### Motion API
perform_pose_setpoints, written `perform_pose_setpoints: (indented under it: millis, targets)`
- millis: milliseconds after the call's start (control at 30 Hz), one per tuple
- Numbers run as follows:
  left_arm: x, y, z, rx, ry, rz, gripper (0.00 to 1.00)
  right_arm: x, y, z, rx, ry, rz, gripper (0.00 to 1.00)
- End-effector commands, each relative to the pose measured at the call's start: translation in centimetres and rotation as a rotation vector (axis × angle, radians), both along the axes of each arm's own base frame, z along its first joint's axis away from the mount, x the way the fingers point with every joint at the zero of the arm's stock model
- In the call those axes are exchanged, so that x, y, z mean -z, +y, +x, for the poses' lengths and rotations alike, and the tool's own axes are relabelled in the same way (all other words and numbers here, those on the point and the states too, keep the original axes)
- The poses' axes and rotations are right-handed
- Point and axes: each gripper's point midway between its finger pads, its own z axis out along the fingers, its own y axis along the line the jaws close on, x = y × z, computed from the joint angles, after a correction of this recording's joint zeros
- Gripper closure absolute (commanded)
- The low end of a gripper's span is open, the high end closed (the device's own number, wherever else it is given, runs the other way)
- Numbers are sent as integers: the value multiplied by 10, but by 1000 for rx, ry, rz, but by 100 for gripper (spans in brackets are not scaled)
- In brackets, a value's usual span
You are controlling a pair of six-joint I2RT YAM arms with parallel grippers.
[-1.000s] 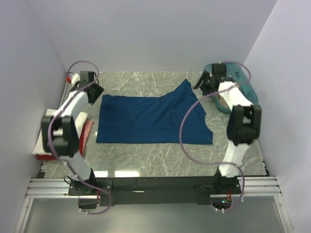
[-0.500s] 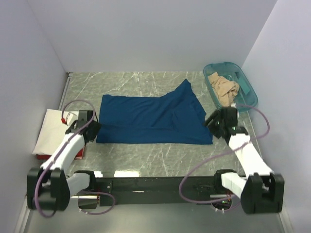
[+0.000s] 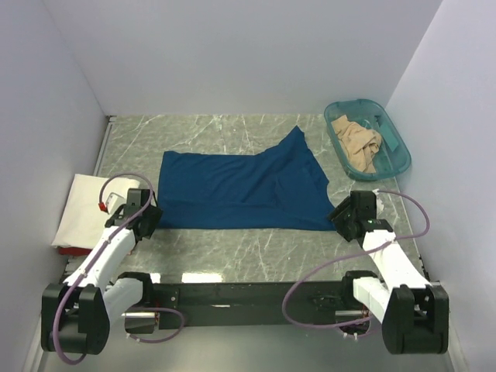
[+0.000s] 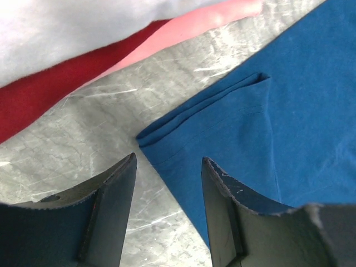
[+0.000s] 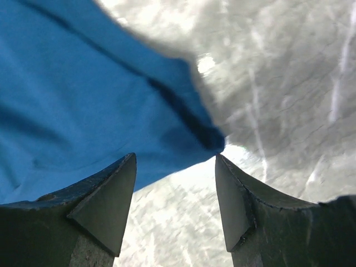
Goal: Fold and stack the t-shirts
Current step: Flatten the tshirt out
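Your left gripper [image 4: 169,161] and right gripper [image 5: 176,158] hang spread and empty above the near corners of the navy t-shirt [image 3: 240,190]; next, probably lower and pinch both.

A grey marbled bench [image 3: 256,248] with pale veins fills the middle of the top view. The bench is enclosed by plain white walls [image 3: 232,54] at the left, rear and right. A teal translucent tub [image 3: 402,157] is placed at the upper right, on the far right corner of the bench, near the right wall. A flat red item [image 3: 71,250] is seen at the lower left edge of the bench; in the left wrist view its surface [image 4: 33,94] is shown at upper left, red shading to pink. A black rail [image 3: 256,294] is mounted along the bottom edge of the bench.
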Motion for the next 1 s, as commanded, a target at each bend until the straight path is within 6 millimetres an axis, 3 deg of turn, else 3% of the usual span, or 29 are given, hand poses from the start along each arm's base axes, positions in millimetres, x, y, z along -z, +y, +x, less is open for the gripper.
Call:
perform_pose_setpoints:
  millis: [0,367,567,600,633,733,767,800,833,967]
  targets:
    - [5,-1,1,-23,-6,-16,44,3,-10,13,43,-24,-12,35]
    - [30,-8,6,-8,56,-32,45,17,-19,25,71,20,9,35]
    - [43,-10,9,9,84,-30,68,21,-16,34,61,19,32,37]
    - [44,-10,9,12,85,-27,73,20,-12,36,44,12,54,39]
    - [45,-10,10,15,89,-25,84,22,-9,36,37,14,64,42]
    - [42,-10,12,39,81,-13,99,20,-4,39,5,-1,84,68]
    - [41,-10,13,43,77,-11,99,18,-3,41,-1,-5,85,78]
    - [37,-10,15,46,72,-7,99,16,-2,40,-6,-7,92,95]
    - [32,-10,17,52,58,-1,99,9,-1,44,-11,-27,93,100]
    - [4,-8,26,66,1,22,99,-17,-1,52,-30,-81,88,100]
